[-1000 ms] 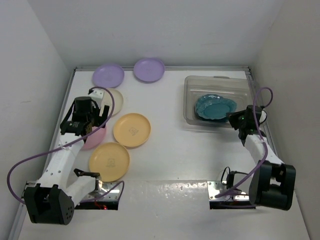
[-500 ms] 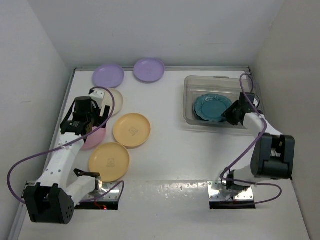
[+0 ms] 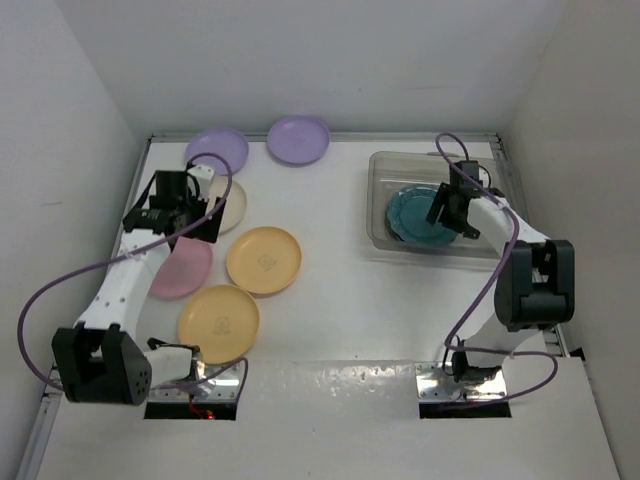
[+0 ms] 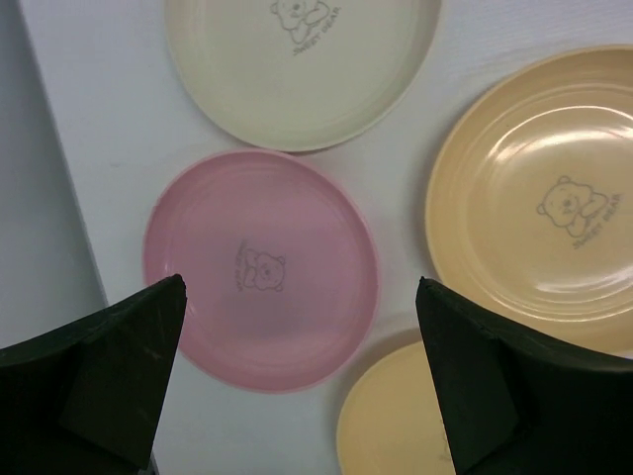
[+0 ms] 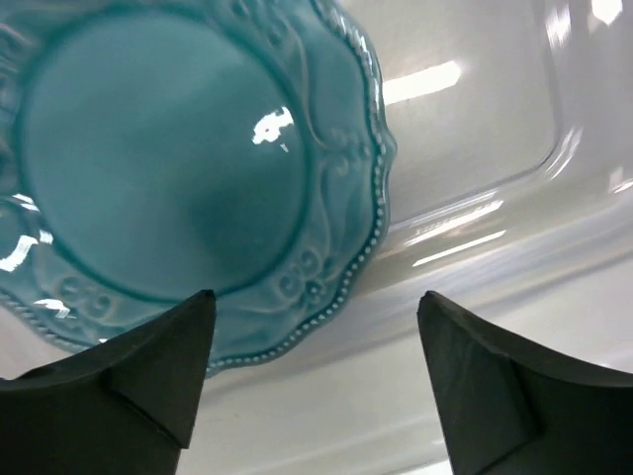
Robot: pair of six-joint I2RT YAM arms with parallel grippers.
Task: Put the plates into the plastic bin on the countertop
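We are hovering right end effector [image 5: 315, 307], spread, over the binned teal plate [image 5: 168, 168]; left end effector [image 4: 300, 287], spread, over pink plate [image 4: 259, 242] for pickup.

bin [image 3: 378, 170]: far right of table [image 3: 350, 320], a plate [image 3: 415, 218] lying in it | far pair of plates [image 3: 216, 150]: side by side at back edge, left of bin | four nearer plates [image 3: 264, 260]: clustered on left half, before far pair

lab test cell, plain white walls [image 3: 300, 60], white countertop [image 3: 340, 300]
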